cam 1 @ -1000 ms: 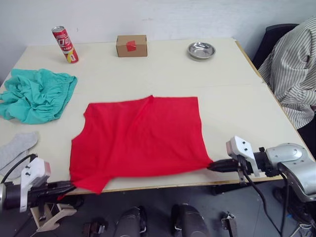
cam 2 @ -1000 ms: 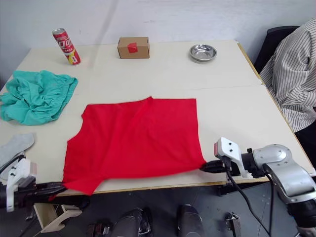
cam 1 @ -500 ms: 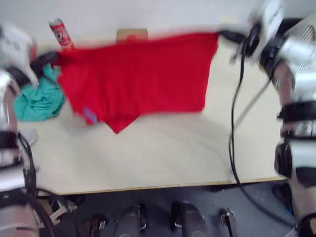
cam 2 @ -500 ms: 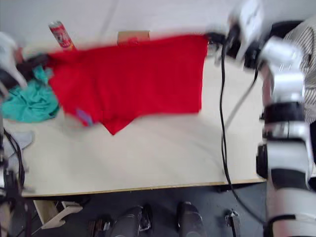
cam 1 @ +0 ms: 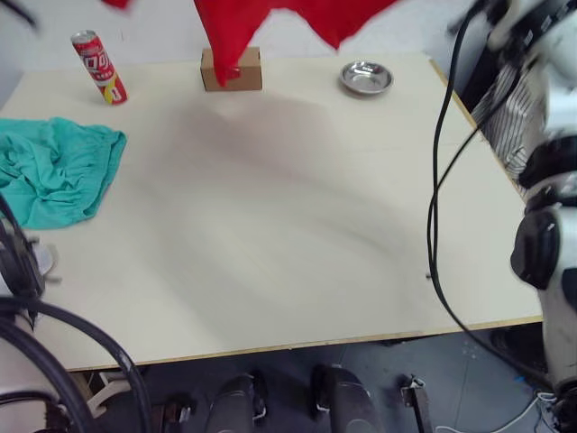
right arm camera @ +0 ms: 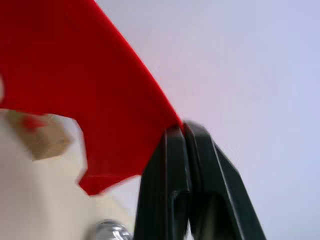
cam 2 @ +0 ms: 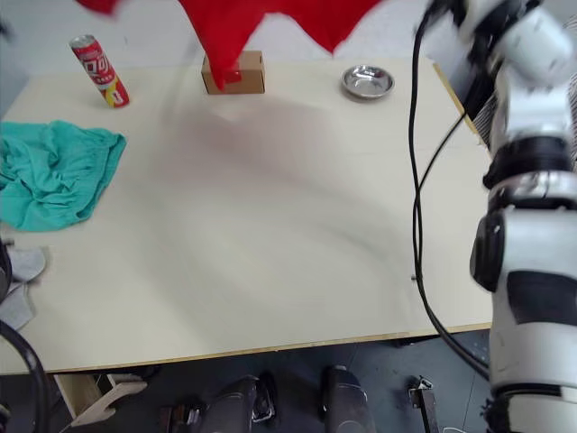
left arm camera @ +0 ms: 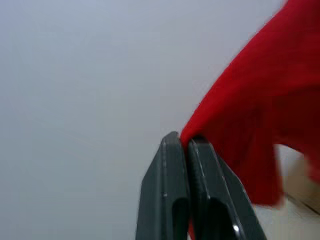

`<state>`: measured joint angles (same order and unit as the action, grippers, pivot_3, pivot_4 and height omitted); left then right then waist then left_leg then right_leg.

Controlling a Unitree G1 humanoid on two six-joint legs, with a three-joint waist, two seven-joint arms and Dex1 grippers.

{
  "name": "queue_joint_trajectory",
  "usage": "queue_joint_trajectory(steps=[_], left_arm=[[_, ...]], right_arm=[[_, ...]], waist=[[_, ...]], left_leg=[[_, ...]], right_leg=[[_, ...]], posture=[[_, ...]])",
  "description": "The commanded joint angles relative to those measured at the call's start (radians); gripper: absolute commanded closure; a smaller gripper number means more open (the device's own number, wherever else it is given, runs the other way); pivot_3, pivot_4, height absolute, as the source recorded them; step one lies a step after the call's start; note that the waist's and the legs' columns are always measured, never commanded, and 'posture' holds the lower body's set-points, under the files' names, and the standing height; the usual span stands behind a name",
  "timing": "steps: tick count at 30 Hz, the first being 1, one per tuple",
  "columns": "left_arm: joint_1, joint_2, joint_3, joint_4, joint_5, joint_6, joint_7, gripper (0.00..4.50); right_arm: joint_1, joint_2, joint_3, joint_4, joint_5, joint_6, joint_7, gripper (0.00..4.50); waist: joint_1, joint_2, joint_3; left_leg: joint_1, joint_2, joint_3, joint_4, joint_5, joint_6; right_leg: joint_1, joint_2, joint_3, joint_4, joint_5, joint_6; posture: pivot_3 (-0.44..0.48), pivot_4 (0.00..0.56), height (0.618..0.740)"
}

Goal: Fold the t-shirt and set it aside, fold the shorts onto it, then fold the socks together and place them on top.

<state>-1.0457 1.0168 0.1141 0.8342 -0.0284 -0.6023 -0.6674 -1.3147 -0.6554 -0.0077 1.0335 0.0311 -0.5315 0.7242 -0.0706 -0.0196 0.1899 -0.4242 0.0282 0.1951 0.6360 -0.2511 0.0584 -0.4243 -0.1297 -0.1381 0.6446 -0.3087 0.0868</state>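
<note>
The red t-shirt (cam 1: pixel 243 23) is off the table and held high, its lower edge dangling over the far side. In the left wrist view my left gripper (left arm camera: pixel 187 142) is shut on one edge of the t-shirt (left arm camera: pixel 260 110). In the right wrist view my right gripper (right arm camera: pixel 182 130) is shut on another edge of the t-shirt (right arm camera: pixel 75 75). The teal shorts (cam 1: pixel 54 171) lie crumpled at the table's left edge. The grey socks (cam 2: pixel 20 271) lie at the near left, partly cut off by the frame.
At the back of the cream table (cam 1: pixel 270 234) stand a red can (cam 1: pixel 99 68), a small cardboard box (cam 1: pixel 232 70) and a metal bowl (cam 1: pixel 366 78). A person in a striped shirt (cam 1: pixel 501 113) sits beyond the right edge. Black cables (cam 1: pixel 437 180) hang from my right arm.
Both grippers have swung the t-shirt up from flat on the near table, through mid-height, to high overhead. The table's middle is now bare.
</note>
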Motion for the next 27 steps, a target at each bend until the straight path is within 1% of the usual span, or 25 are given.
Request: queue_joint_trajectory(steps=[1,2,3,4,5,6,7,8,10,11,12,14,16,18,21,24,25,27], left_arm=[[0.412,0.063,0.099,-0.34,-0.12,0.205,-0.129,4.46],[0.554,0.067,0.135,-0.457,-0.152,0.293,-0.148,4.46],[0.68,0.076,0.167,-0.555,-0.144,0.349,-0.154,4.46],[0.813,0.077,0.2,-0.67,-0.162,0.471,-0.169,4.46],[0.943,0.068,0.231,-0.791,-0.178,0.56,-0.187,4.46],[1.041,0.061,0.258,-0.908,-0.186,0.65,-0.194,4.46],[1.117,0.052,0.276,-1.014,-0.213,0.758,-0.193,4.46],[1.191,0.046,0.288,-1.103,-0.231,0.825,-0.209,4.46],[1.282,0.033,0.299,-1.219,-0.252,0.942,-0.216,4.46],[1.31,0.031,0.304,-1.253,-0.262,0.982,-0.223,4.46],[1.33,0.035,0.307,-1.276,-0.257,1.004,-0.229,4.46],[1.365,0.053,0.318,-1.314,-0.27,1.081,-0.256,4.46],[1.384,0.069,0.329,-1.345,-0.297,1.169,-0.281,4.46],[1.377,0.076,0.331,-1.36,-0.309,1.198,-0.297,4.46],[1.282,0.043,0.322,-1.373,-0.372,1.32,-0.239,4.46],[1.206,0.033,0.267,-1.404,-0.416,1.41,-0.213,4.46],[1.191,0.034,0.253,-1.415,-0.432,1.433,-0.214,4.46],[1.191,0.053,0.245,-1.432,-0.46,1.474,-0.237,4.46]], right_arm=[[0.276,-0.031,0.014,-0.255,0.059,0.105,0.157,4.5],[0.374,-0.045,0.03,-0.357,0.056,0.117,0.187,4.5],[0.469,-0.067,0.047,-0.464,0.058,0.162,0.228,4.5],[0.567,-0.09,0.055,-0.581,0.075,0.215,0.266,4.5],[0.664,-0.114,0.057,-0.698,0.094,0.297,0.29,4.5],[0.754,-0.144,0.058,-0.798,0.121,0.384,0.327,4.5],[0.824,-0.168,0.054,-0.873,0.137,0.44,0.347,4.5],[0.887,-0.199,0.054,-0.94,0.146,0.508,0.367,4.5],[1.002,-0.269,0.058,-1.06,0.179,0.629,0.42,4.5],[1.044,-0.299,0.062,-1.104,0.182,0.676,0.434,4.5],[1.093,-0.343,0.07,-1.155,0.191,0.737,0.462,4.5],[1.173,-0.43,0.073,-1.246,0.212,0.862,0.515,4.5],[1.214,-0.483,0.066,-1.307,0.235,0.938,0.546,4.5],[1.219,-0.493,0.051,-1.35,0.267,1.012,0.531,4.5],[1.221,-0.514,0.039,-1.427,0.32,1.132,0.53,4.5],[1.217,-0.508,0.019,-1.51,0.425,1.304,0.519,4.5],[1.218,-0.499,0.01,-1.52,0.452,1.336,0.514,4.5],[1.227,-0.494,-0.001,-1.514,0.443,1.316,0.5,4.5]], waist=[[-0.012,0.0,0.001],[-0.015,0.0,0.002],[-0.014,0.0,0.003],[-0.012,0.0,0.005],[-0.009,0.001,0.006],[-0.008,0.001,0.006],[-0.001,0.002,0.007],[0.007,0.002,0.007],[0.024,0.002,0.007],[0.034,0.002,0.007],[0.039,0.002,0.007],[0.046,0.002,0.007],[0.046,0.003,0.006],[0.045,0.001,0.006],[0.045,0.002,0.006],[0.044,0.002,0.006],[0.044,0.002,0.006],[0.043,0.001,0.006]], left_leg=[[0.003,0.0,0.0,0.003,0.0,0.001],[0.0,0.002,0.0,0.006,0.0,0.001],[0.0,0.003,0.0,0.008,-0.001,0.002],[-0.001,0.003,-0.001,0.012,-0.002,0.001],[-0.002,0.003,-0.001,0.012,-0.002,0.001],[-0.004,0.004,-0.002,0.012,-0.002,0.001],[-0.002,0.003,-0.002,0.012,-0.003,0.0],[-0.002,0.003,-0.003,0.012,-0.003,0.0],[0.003,0.003,-0.004,0.014,-0.004,-0.001],[0.004,0.003,-0.006,0.014,-0.007,-0.002],[0.007,0.003,-0.007,0.013,-0.01,-0.007],[0.013,0.003,-0.008,0.012,-0.012,-0.008],[0.017,0.003,-0.008,0.01,-0.015,-0.008],[0.017,0.004,-0.008,0.008,-0.015,-0.01],[0.017,0.005,-0.008,0.008,-0.017,-0.012],[0.016,0.007,-0.008,0.007,-0.017,-0.013],[0.016,0.007,-0.008,0.007,-0.017,-0.013],[0.016,0.007,-0.008,0.007,-0.017,-0.013]], right_leg=[[0.003,0.0,0.003,0.003,0.0,0.0],[0.001,-0.002,0.008,0.004,0.001,-0.002],[0.001,-0.002,0.01,0.006,0.001,-0.002],[-0.001,-0.004,0.012,0.01,0.001,-0.002],[-0.003,-0.006,0.013,0.01,0.001,-0.002],[-0.004,-0.008,0.013,0.01,0.001,-0.003],[-0.002,-0.009,0.016,0.011,0.0,-0.003],[-0.003,-0.008,0.017,0.01,-0.001,-0.003],[0.002,-0.009,0.017,0.007,-0.001,-0.004],[0.003,-0.01,0.016,0.007,-0.001,-0.005],[0.006,-0.011,0.015,0.006,-0.001,-0.006],[0.011,-0.011,0.014,0.004,-0.002,-0.008],[0.015,-0.011,0.014,0.001,-0.002,-0.01],[0.014,-0.012,0.012,0.0,-0.003,-0.012],[0.014,-0.011,0.011,0.0,-0.005,-0.015],[0.013,-0.01,0.01,0.0,-0.006,-0.016],[0.013,-0.01,0.01,0.0,-0.006,-0.016],[0.014,-0.009,0.01,-0.001,-0.006,-0.016]], posture=[[0.0,0.15,0.74],[0.0,0.15,0.74],[0.0,0.15,0.74],[0.0,0.15,0.74],[0.0,0.15,0.74],[0.0,0.15,0.74],[0.0,0.15,0.74],[0.0,0.15,0.74],[0.0,0.15,0.74],[0.0,0.15,0.74],[0.0,0.15,0.74],[0.0,0.15,0.74],[0.0,0.15,0.74],[0.0,0.15,0.74],[0.0,0.15,0.74],[0.0,0.15,0.74],[0.0,0.15,0.74],[0.0,0.15,0.74]])
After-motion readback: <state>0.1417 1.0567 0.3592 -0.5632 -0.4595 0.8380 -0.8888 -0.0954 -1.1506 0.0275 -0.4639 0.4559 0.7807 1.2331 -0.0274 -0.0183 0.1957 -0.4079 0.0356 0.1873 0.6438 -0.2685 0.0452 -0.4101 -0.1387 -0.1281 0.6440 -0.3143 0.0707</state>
